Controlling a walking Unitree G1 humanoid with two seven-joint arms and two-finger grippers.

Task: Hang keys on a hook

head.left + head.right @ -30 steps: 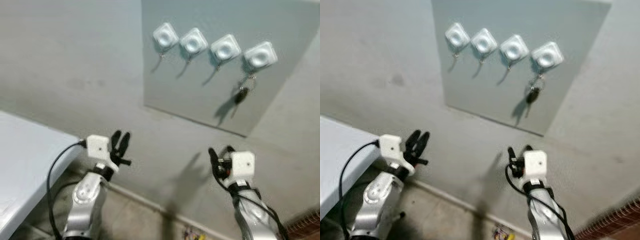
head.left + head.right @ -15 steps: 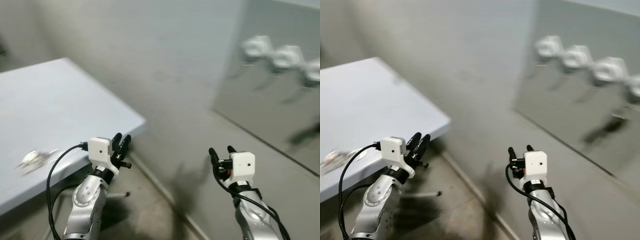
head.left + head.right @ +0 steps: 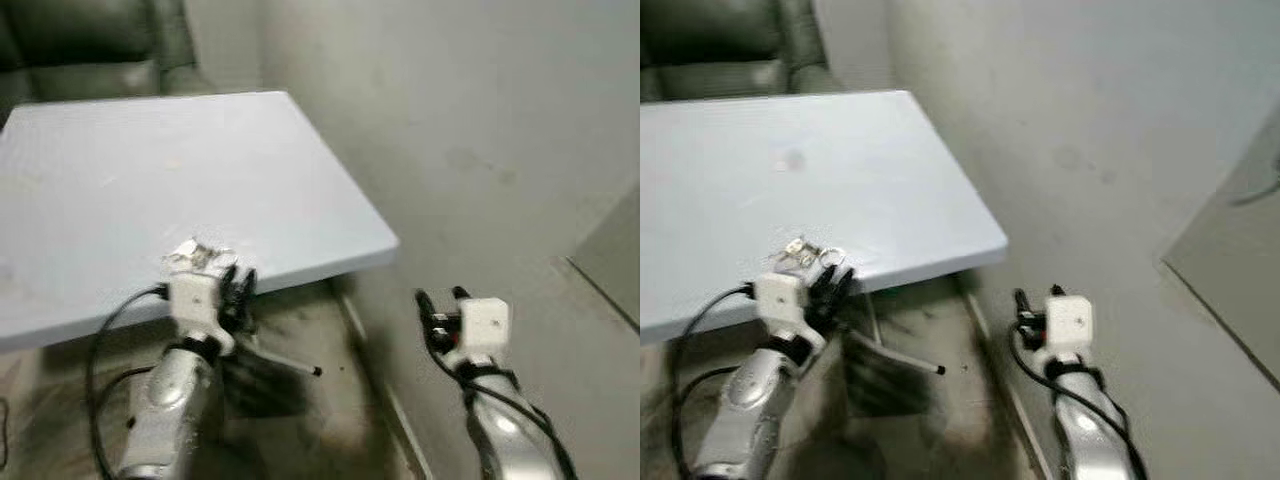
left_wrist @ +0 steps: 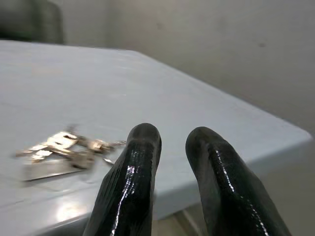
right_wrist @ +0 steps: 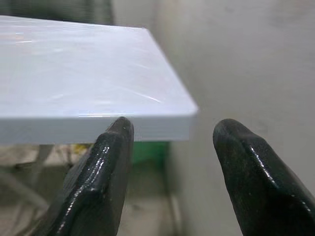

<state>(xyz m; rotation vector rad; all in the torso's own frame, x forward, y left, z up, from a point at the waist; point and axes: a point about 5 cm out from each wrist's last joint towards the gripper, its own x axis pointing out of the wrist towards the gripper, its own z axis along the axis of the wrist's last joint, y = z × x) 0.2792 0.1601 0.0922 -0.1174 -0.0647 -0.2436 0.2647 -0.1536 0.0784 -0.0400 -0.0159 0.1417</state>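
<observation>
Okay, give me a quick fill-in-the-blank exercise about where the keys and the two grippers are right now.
1. The keys lie on the pale ____, near its front edge.
2. The gripper closest to the keys is the ____ gripper.
3. The right gripper hangs beside the table with its fingers ____, holding nothing.
4. Behind the table's far edge stands a dark ____.

Missing words: table; left; open; armchair
</observation>
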